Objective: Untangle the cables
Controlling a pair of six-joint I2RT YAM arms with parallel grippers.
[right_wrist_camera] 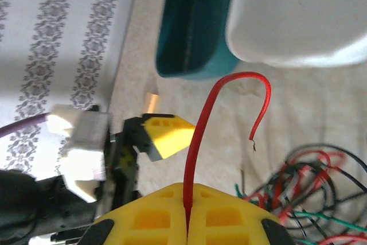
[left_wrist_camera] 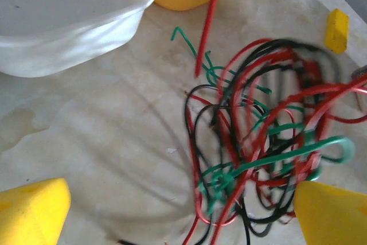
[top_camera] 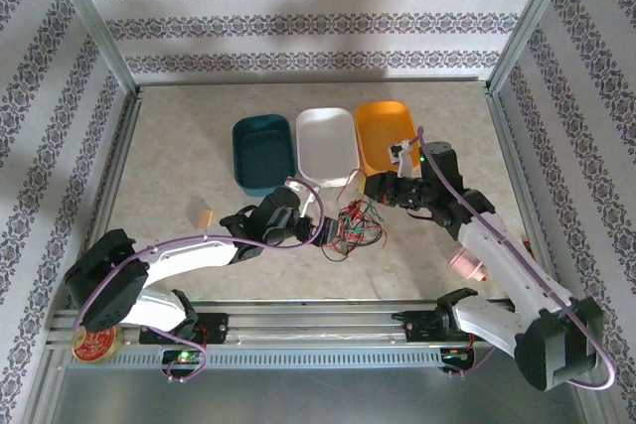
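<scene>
Yellow fingertips (right_wrist_camera: pixel 155 216) of the right end effector (right_wrist_camera: pixel 186 222) sit closest in the right wrist view, pressed flat together and clenched on a single red cable (right_wrist_camera: pixel 198 136). That cable rises from between the pads, arches over and ends in a bare tip hanging in the air in front of the white tray (right_wrist_camera: pixel 304 15). The rest of the cables (left_wrist_camera: pixel 258 142), a loose knot of red, green and black wire, lies on the surface (left_wrist_camera: pixel 103 136) just on the near side of the white tray, toward its orange-tray corner. The left end effector (left_wrist_camera: pixel 180 216) is released, its two yellow fingertips set wide apart at the bottom corners of the left wrist view, with the near edge of the knot between them; neither tip can be seen touching a wire. From above, the two end effectors flank the knot, the left one just beside it on the teal-tray side and the right one on the orange-tray side. The teal tray (top_camera: pixel 263 151) stands against one long side of the white tray and the orange tray (top_camera: pixel 383 134) against the other, the three in a row. A small tan piece (top_camera: pixel 206 215) lies on the surface well apart from the white tray, beyond the teal one and nearer the arms.
</scene>
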